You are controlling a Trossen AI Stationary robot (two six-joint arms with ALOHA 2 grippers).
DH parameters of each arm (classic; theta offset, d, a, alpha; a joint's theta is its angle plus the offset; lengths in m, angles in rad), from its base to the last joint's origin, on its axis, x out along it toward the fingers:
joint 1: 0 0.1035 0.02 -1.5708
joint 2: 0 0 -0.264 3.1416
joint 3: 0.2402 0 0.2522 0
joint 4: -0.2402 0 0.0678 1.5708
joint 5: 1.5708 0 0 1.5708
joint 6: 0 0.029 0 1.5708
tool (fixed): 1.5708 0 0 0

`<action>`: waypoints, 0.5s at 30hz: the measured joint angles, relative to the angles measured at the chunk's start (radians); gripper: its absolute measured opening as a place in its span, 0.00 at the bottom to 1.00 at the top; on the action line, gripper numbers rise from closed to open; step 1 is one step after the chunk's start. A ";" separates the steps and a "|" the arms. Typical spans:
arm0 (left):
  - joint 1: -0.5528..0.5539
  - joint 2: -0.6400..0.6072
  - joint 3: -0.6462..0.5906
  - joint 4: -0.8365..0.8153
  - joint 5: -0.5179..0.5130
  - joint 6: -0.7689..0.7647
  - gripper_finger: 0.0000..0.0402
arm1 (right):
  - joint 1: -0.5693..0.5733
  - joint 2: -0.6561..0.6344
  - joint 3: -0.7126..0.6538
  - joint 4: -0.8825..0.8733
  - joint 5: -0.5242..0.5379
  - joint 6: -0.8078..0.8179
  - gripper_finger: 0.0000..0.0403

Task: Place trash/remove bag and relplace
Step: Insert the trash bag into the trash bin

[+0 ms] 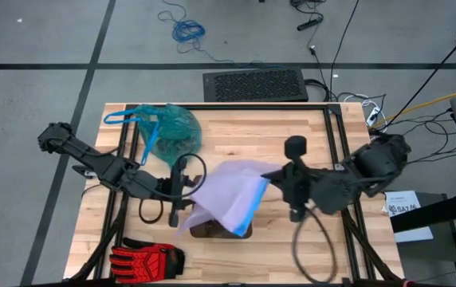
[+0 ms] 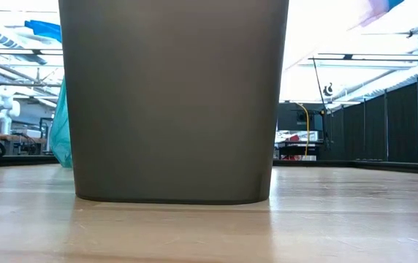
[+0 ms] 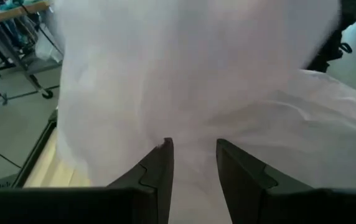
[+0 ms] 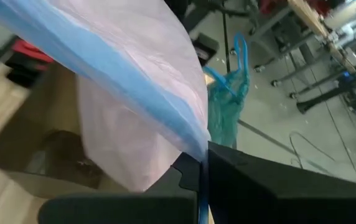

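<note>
Your right gripper [image 4: 201, 163] had its jaws pressed together on the blue rim of the lilac bag [image 1: 229, 194], center of the high view. Your left gripper [image 3: 192, 155] had its 2 jaws part open at that same bag's film, just left of center. The bag hung stretched between them over the brown bin [image 2: 172, 95]. The teal bag [image 1: 171, 127] lay bunched on the table [image 1: 292, 127], upper left of the high view, and a red-and-black glove [image 1: 144, 259] sat lower left.

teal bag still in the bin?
No. In the high view the teal bag lies bunched on the table, apart from the bin.
</note>
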 joint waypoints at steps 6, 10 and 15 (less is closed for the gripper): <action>0.000 0.001 0.000 -0.033 -0.011 -0.001 0.30 | 0.102 -0.032 0.001 0.001 0.063 0.002 0.00; -0.001 -0.004 0.000 -0.004 -0.011 0.000 0.30 | 0.154 -0.040 0.001 0.000 0.065 0.002 0.00; -0.002 -0.028 0.000 0.098 0.172 -0.001 0.30 | 0.169 -0.040 0.001 0.000 0.066 0.002 0.00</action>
